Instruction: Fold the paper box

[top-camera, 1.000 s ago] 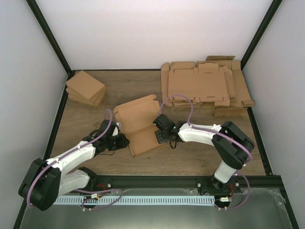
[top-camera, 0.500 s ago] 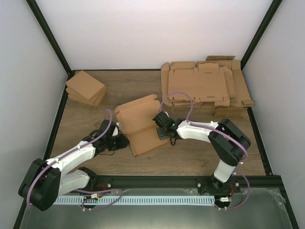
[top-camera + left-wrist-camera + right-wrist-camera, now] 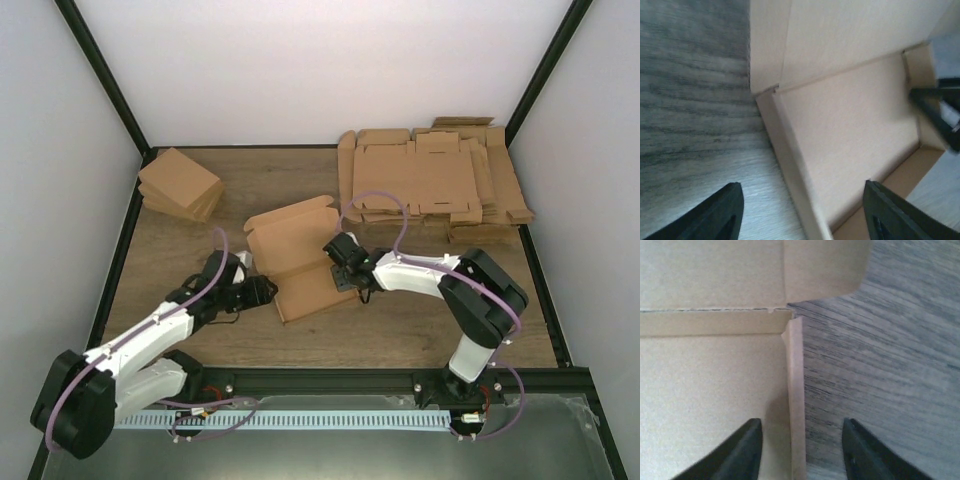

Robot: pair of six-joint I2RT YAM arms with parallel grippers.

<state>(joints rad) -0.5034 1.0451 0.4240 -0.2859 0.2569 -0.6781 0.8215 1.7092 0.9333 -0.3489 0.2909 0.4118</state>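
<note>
The box (image 3: pixel 298 262) sits in the middle of the tabletop (image 3: pixel 420 325). The left gripper (image 3: pixel 805 212) and right gripper (image 3: pixel 801 450) each straddle a side wall, jaws apart, holding nothing.

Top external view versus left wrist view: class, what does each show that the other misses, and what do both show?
Only top external: the stack of flat sheets, the pile of folded boxes, both whole arms. Only left wrist: the corner slit in the box's side wall. Both: the paper box, the open left gripper, the right gripper at its other side, the wooden table.
</note>
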